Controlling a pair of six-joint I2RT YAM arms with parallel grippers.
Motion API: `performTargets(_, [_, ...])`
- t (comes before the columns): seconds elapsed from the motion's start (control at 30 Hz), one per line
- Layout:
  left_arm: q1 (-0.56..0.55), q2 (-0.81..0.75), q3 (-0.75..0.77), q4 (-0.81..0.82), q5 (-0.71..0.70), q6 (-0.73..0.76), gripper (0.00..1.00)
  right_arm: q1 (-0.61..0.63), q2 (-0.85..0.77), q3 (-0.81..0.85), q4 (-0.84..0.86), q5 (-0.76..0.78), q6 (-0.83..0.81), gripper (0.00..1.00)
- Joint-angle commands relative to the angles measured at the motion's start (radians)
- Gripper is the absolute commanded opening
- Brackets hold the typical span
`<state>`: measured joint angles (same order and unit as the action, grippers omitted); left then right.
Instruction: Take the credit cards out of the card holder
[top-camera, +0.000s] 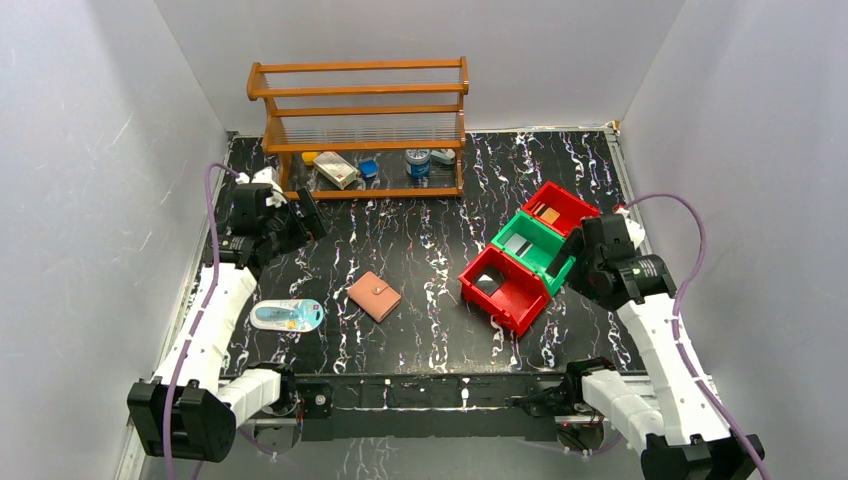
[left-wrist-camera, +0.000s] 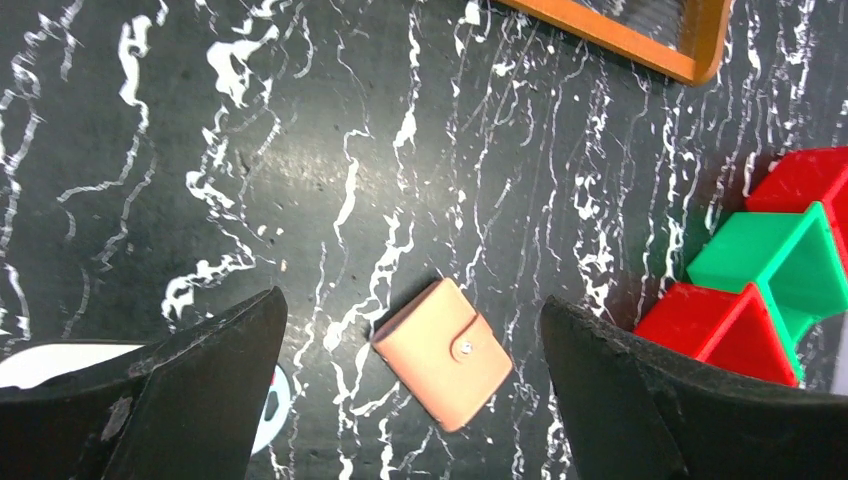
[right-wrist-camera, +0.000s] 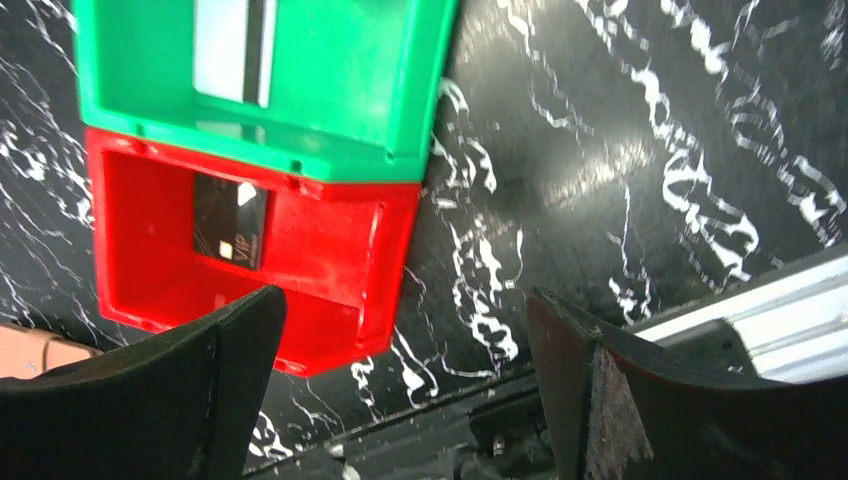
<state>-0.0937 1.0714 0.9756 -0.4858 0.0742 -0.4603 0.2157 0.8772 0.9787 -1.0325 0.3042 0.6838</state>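
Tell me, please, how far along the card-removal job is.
Nothing looks done: the card holder lies closed on the table, snap tab fastened. Nothing is in hand: the left pincer and right pincer are open and empty, apart from it. Opening it and pulling the cards remain.

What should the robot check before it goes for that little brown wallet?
1. Card holder lying flat, nothing on it: ok.
2. Card holder opened: not ok, snapped shut.
3. Cards inside it: cannot tell.
4. Left tool open and empty: ok.
5. Right tool open and empty: ok.
6. Right tool near the holder: not ok, it is over by the red bin.
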Motion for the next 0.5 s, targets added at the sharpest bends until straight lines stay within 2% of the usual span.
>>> performTargets(0.0, [0.011, -0.038, -0.024, -0.014, 0.097, -0.071, 0.98, -0.010, -0.064, -0.079, -0.067, -0.080, 0.122, 0.98])
performTargets(0.23, [0.015, -0.048, -0.042, -0.010, 0.145, -0.103, 0.98, -0.014, -0.119, -0.252, 0.091, -0.341, 0.121, 0.98])
performTargets(0.47, [0.016, -0.058, -0.046, -0.013, 0.152, -0.096, 0.98, -0.014, -0.059, -0.301, 0.228, -0.562, 0.054, 0.98])
